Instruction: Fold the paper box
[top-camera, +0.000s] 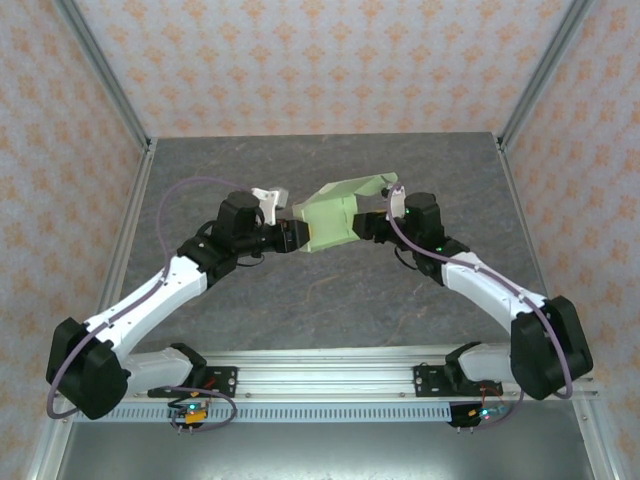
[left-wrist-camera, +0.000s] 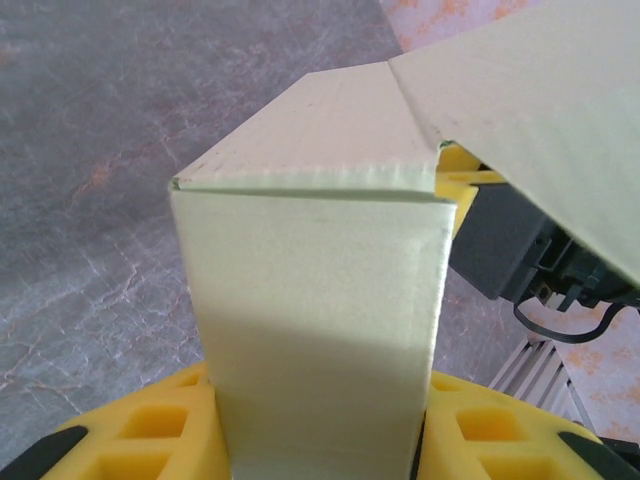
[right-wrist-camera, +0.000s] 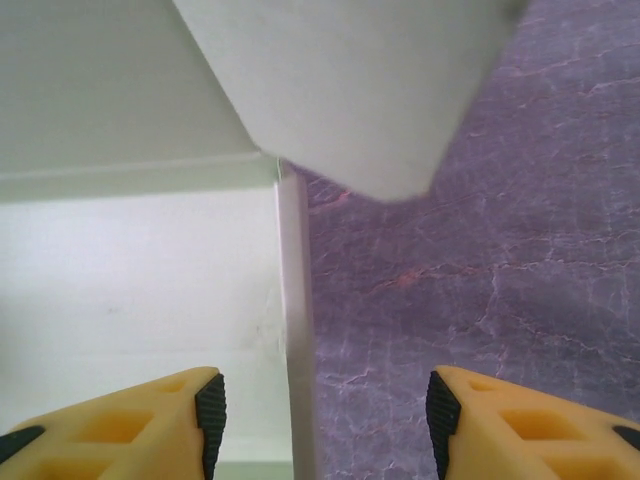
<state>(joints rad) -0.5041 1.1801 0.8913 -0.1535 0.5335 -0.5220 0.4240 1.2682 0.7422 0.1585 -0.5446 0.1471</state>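
Clamped at its 8 o'clock end in the left claw (top-camera: 292, 238) over the middle of the table (top-camera: 330, 300), with the half-formed paper box (top-camera: 335, 215) running toward 2 o'clock and the right claw (right-wrist-camera: 325, 400), fingers (right-wrist-camera: 205, 405) apart astride one wall edge (right-wrist-camera: 295, 330) at 3 o'clock, nearer the loose flap (top-camera: 365, 187).

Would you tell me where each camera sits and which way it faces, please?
Top external: above and behind the bases, looking down at the table; both arms show, left gripper and right gripper flanking the paper box.
Left wrist: on the left arm, looking along its yellow fingers, clamping the box.
Right wrist: on the right arm, facing down past its open fingers; a box edge stands between them.
Shared: all see the box and table.
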